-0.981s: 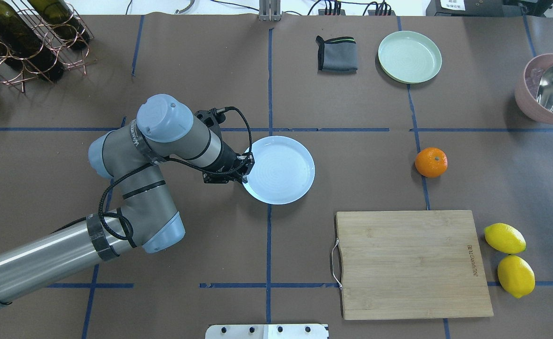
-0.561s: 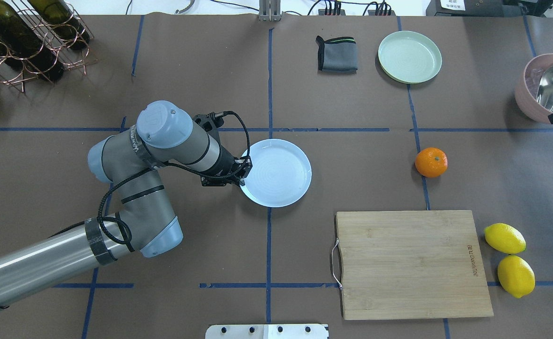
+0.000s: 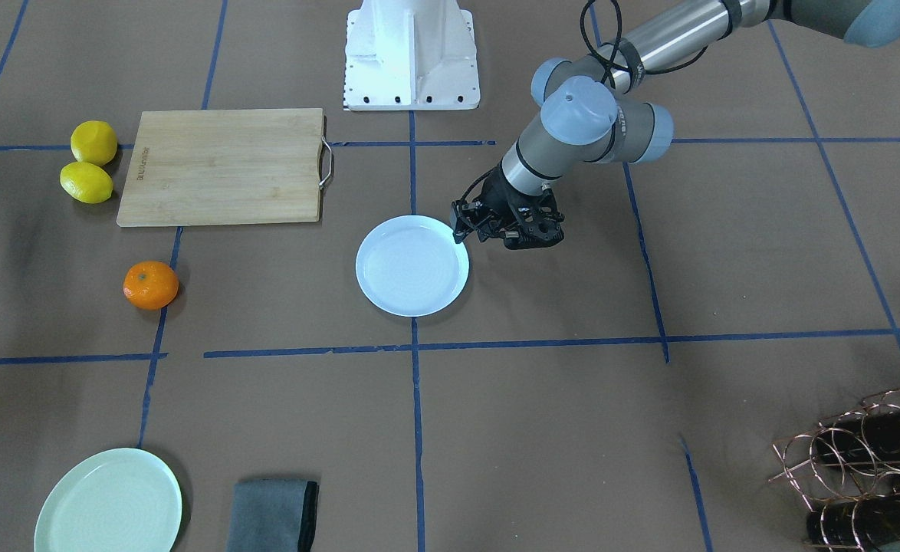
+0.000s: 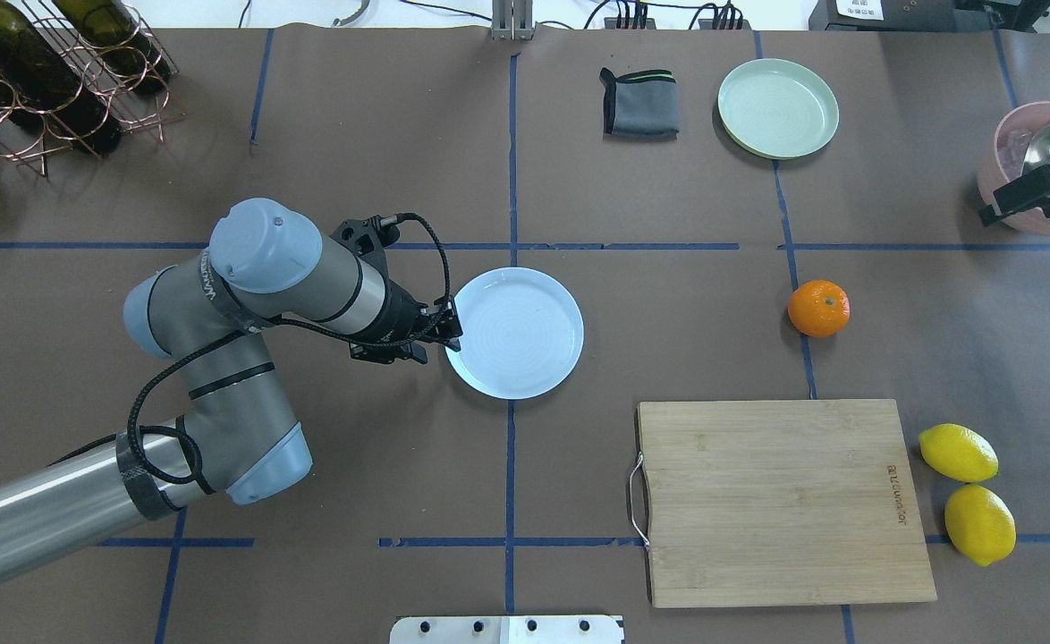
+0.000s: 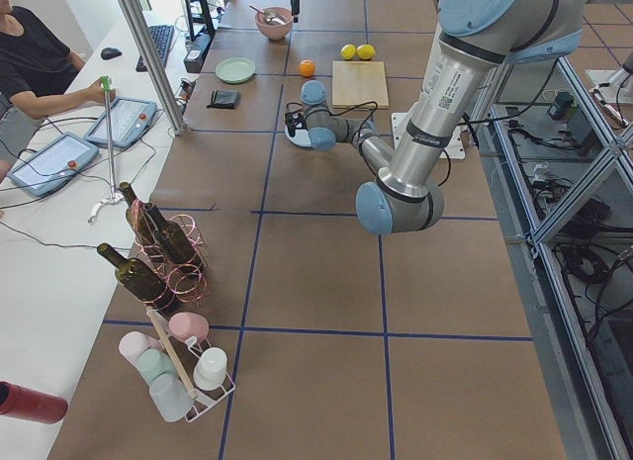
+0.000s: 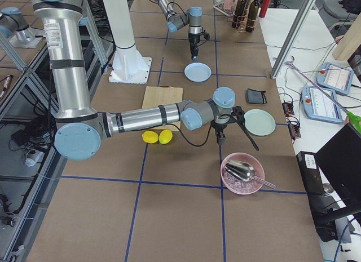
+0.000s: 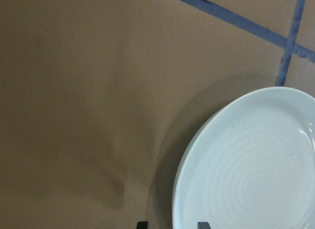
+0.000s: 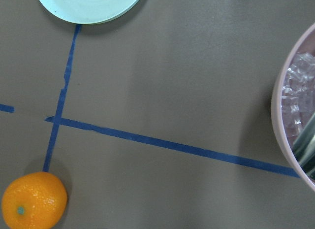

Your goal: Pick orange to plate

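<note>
One orange [image 4: 818,308] well apart from left claw [image 4: 453,340], released astride plate [image 4: 529,335] rim; right claw [image 4: 999,212] unclear.

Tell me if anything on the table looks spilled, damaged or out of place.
Nothing stands out: the white plate and mint-green plate lie flat, the orange sits whole, and the ice is inside the pink bowl.

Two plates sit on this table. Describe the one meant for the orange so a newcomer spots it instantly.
Find the rectangular bamboo cutting board; past its metal-handled end, toward the centre, lies a round glossy white plate with the left gripper at its rim. Its faint blue tint separates it from the pale mint-green plate beside a grey cloth.
</note>
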### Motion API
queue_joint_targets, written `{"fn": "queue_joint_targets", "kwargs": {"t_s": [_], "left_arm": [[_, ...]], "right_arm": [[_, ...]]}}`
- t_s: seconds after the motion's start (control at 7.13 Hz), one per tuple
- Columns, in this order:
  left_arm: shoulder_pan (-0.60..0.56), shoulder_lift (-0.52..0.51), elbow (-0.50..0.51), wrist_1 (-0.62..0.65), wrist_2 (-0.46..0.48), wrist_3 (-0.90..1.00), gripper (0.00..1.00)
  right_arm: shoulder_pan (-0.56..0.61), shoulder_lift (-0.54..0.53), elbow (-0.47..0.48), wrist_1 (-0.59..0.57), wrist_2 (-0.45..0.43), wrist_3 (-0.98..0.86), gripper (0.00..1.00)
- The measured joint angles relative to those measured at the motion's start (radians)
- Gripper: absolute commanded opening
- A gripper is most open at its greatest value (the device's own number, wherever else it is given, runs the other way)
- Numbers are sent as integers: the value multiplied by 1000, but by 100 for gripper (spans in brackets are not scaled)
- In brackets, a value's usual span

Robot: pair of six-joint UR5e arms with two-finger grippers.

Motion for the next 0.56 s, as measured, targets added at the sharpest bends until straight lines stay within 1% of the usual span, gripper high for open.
{"fn": "queue_joint_targets", "kwargs": {"t_s": [0.14,0.28,0.42,0.56], "left_arm": [[-8,3,-19,-1,0,0,62],[-16,5,-33,-1,1,1,62],[-20,6,-43,-1,2,1,62],[-22,7,-51,0,3,1,62]], "right_arm": [[-42,15,24,1,-9,76,100],[-100,31,57,1,-42,192,100],[-183,43,95,0,-115,316,100],[-270,50,119,-1,-207,415,100]]}}
